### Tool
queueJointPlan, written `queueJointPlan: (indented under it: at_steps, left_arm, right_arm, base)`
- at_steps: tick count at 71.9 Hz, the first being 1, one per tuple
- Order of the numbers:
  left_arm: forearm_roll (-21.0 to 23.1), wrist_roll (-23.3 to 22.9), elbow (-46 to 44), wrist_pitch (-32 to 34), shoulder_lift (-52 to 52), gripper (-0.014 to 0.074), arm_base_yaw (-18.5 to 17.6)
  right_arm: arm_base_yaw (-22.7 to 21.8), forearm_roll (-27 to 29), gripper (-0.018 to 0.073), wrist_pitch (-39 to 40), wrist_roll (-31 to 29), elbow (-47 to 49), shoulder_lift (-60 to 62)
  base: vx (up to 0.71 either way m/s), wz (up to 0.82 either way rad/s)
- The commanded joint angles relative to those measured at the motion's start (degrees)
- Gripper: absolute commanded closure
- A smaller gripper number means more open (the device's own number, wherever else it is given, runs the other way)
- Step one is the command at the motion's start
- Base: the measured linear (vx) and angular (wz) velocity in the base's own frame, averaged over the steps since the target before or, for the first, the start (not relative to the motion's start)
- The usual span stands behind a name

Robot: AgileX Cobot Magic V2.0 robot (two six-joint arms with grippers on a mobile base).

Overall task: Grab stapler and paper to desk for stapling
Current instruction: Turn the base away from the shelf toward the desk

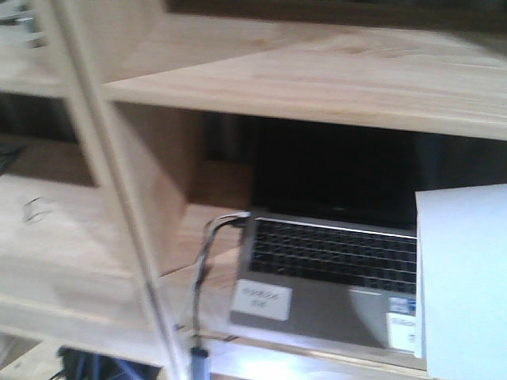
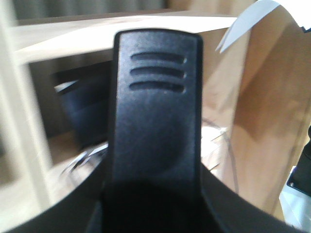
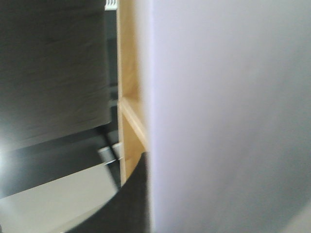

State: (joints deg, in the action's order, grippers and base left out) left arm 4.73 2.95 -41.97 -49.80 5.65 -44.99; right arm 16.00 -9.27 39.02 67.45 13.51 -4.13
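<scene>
The black stapler (image 2: 155,111) fills the middle of the left wrist view, its ribbed end pointing away from the camera. My left gripper (image 2: 153,204) is shut on its near end, with dark jaw parts curving out on both sides at the bottom edge. The white paper (image 3: 228,116) stands upright and covers the right half of the right wrist view. It rises from my right gripper (image 3: 146,204), one dark finger of which shows beside it. The same paper (image 1: 463,277) hangs at the right edge of the front view, and a corner of the paper (image 2: 252,19) shows in the left wrist view. The desk is out of view.
Close ahead is a pale wood shelf unit (image 1: 317,79) with an upright post (image 1: 119,190). An open laptop (image 1: 333,269) with small white labels sits on its lower shelf. Cables (image 1: 207,261) hang beside the laptop.
</scene>
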Motion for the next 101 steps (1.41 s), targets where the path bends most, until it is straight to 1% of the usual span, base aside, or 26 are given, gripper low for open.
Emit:
queueJointPlan:
  at_steps: [1,53,101]
  left_arm:
    - [0.53,-0.26,-1.55,6.72,0.95,0.0603,-0.34]
    - [0.53,-0.26,-1.55,6.72,0.95,0.0603,-0.34]
    - [0.53,-0.26,-1.55,6.72,0.95,0.0603,-0.34]
  right_arm:
    - [-0.24,-0.30,0.0564,2.50,-0.84,1.77,-0.90]
    - [-0.24,-0.30,0.0564,2.50,-0.84,1.77,-0.90]
    - [-0.24,-0.30,0.0564,2.55,-0.84,1.77,-0.90]
  base:
    - [-0.13,0.51]
    - [-0.14,0.54]
    - [-0.15,0.61]
